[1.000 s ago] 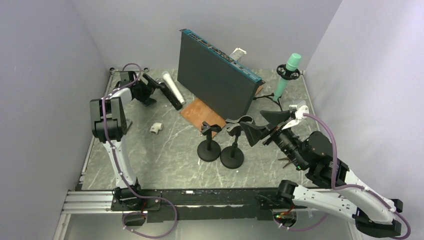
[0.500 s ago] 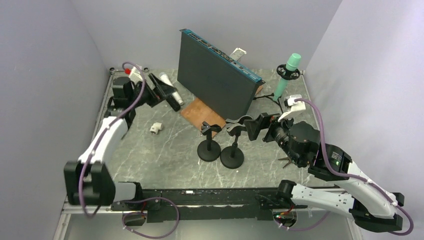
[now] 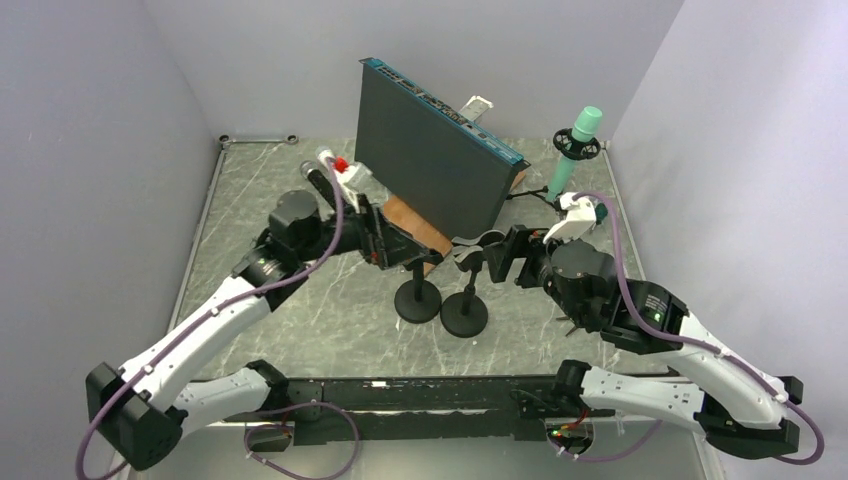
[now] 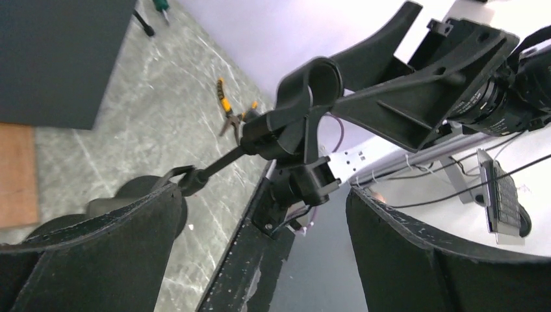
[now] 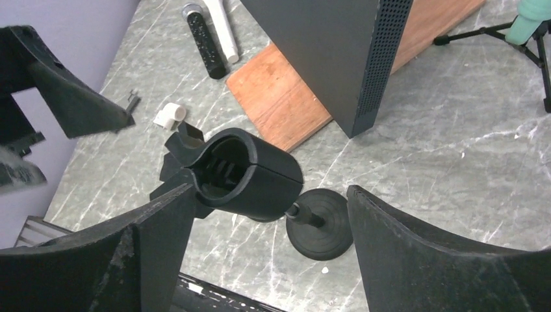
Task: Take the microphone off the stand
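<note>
While a green mic (image 3: 586,122) stands upright in its tripod (image 5: 543,71) at the far right corner of the tabletop (image 3: 300,310), both arms point toward two black stands at the centre. The left stand (image 3: 418,298) and the right stand (image 3: 465,312) sit side by side on round bases, just in front of a tall black box (image 3: 430,150) and a wooden board (image 5: 279,97).

The left gripper (image 4: 265,195) is at the left of the stands with its jaws spread wide. In its wrist view a clip (image 4: 305,117) on a thin rod shows ahead of the gap, untouched.

The right gripper (image 5: 271,192) is at the right of the stands, jaws also spread wide. A hollow clip (image 5: 243,172) sits in the gap; whether a finger touches it cannot be told.

At the far left, a black mic (image 5: 206,47) and a white mic (image 5: 221,29) lie flat, side by side, near the board. A small white piece (image 5: 170,115) lies nearer the arms. Pliers (image 4: 227,117) lie on the right side.
</note>
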{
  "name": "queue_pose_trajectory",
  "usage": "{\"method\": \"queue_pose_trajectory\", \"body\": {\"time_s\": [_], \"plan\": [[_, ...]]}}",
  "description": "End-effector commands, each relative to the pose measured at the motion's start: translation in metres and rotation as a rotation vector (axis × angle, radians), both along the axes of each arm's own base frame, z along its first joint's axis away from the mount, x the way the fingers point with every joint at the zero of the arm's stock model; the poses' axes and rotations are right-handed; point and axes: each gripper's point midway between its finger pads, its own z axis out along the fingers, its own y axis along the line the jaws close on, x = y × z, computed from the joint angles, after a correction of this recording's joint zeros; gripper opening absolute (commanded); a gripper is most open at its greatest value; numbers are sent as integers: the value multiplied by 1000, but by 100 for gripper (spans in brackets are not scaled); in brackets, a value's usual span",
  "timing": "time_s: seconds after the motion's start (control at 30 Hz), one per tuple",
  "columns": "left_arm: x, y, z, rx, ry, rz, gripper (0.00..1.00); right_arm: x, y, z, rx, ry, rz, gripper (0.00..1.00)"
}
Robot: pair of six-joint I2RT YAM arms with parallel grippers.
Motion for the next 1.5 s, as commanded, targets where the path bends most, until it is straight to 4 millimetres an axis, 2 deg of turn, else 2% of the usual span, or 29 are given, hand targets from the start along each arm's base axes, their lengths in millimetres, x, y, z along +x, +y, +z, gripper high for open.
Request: {"method": "queue_pose_trajectory", "body": {"time_s": [0.0,0.23,0.4,0.5,0.57,0.77,0.93,1.1,1.2,1.3,1.47], "plan": [[-3,-28,11,43,-55,-4,99,7,-4,14,65,-25,-67,84],[-2,-62,7,33,-24,-55,95,10,-6,18,86,-53,-85,78],[-3,-75,6,27,-14,-65,90,10,1,23,77,-60,-53,76],[-2,-80,4,34,0,-60,79,13,0,17,39,-45,-73,72],[-2,-84,3,50,2,-61,75,13,1,11,18,-32,-75,64],[-6,-91,-5,76,10,-67,64,11,5,-8,-30,4,-52,53],[-11,-97,-25,124,28,-68,53,8,10,-32,-95,62,-21,43],[-17,-98,-56,204,68,-67,47,-1,15,-65,-135,140,13,40],[-21,-97,-74,253,84,-62,45,-7,18,-86,-132,193,31,41],[-25,-94,-89,291,97,-55,45,-12,19,-106,-129,236,31,46],[-28,-91,-100,330,105,-48,45,-17,20,-133,-133,291,25,51]]}}
